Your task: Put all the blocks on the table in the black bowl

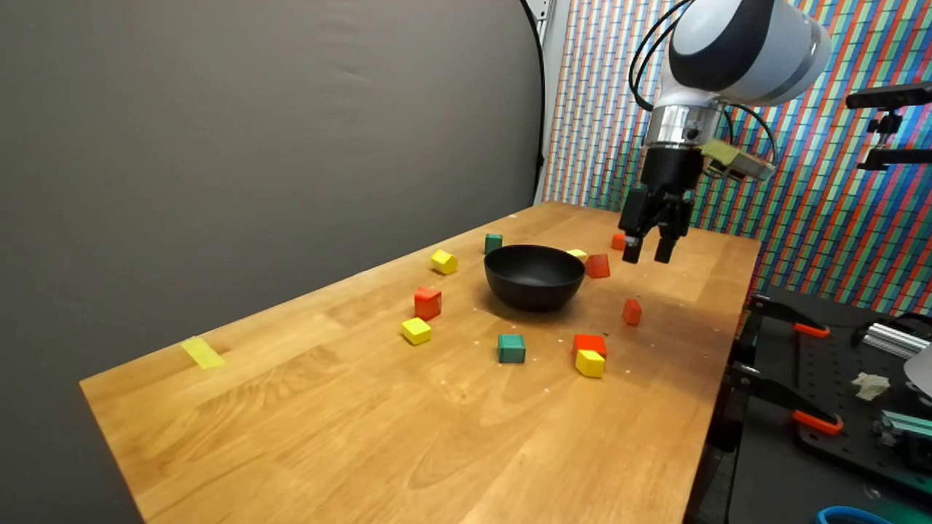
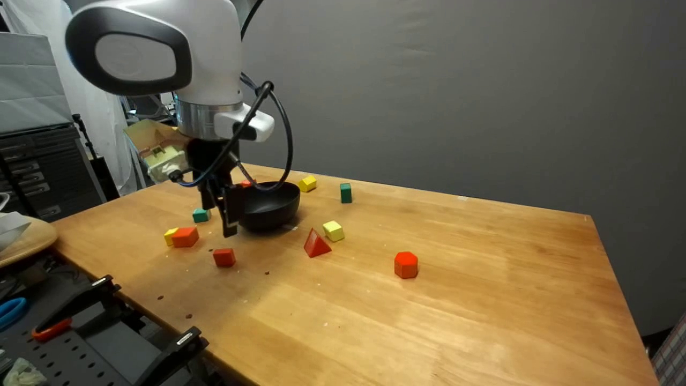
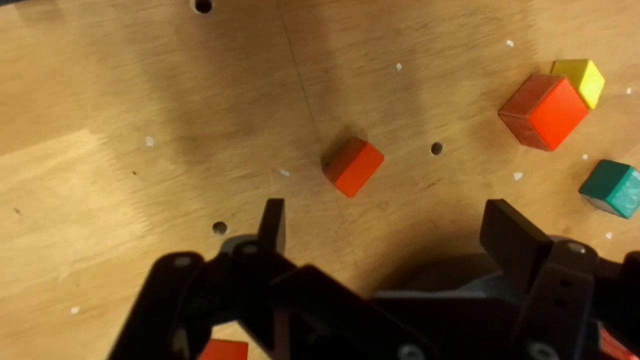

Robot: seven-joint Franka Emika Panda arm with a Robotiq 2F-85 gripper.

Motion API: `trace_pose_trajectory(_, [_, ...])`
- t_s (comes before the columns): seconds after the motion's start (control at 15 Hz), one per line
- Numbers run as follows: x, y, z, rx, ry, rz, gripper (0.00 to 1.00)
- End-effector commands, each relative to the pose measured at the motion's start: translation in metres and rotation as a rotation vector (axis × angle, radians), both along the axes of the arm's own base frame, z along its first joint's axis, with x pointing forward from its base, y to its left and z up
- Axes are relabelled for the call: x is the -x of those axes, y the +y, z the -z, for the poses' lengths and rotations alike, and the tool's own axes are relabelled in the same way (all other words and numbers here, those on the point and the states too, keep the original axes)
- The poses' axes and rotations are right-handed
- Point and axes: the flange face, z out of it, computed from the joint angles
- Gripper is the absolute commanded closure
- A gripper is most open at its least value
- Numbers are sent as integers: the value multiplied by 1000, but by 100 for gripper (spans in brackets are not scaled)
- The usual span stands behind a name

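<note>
One black bowl [image 1: 535, 284] stood on the wooden table [image 1: 364, 437], coloured blocks [image 1: 427, 303] around it; one gripper [image 1: 648, 253] hung above, spread wide.

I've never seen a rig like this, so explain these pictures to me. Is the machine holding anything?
It's a robot arm ending in a two-fingered gripper. Two pictures show the table from different places outside; the wrist view is taken from the arm itself, looking down past the fingers. On the table sits a black bowl, with small red, yellow and green blocks scattered around it. Nothing is held: the gripper is open, and in the wrist view a red block lies beyond the fingers.
</note>
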Motion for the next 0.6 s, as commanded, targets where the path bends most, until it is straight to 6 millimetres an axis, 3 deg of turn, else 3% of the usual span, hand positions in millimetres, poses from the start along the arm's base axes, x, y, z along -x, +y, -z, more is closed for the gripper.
trace_pose_trajectory(0.0, [-7,11,41,40,2,-8,0])
trace_pose_trajectory(0.2, [-10,13,67,61,15,3,0])
trace_pose_trajectory(0.27, [-10,12,74,61,25,7,7])
trace_pose_trajectory(0.33, [-10,12,80,58,30,8,27])
trace_pose_trajectory(0.53, [-14,12,88,35,26,19,51])
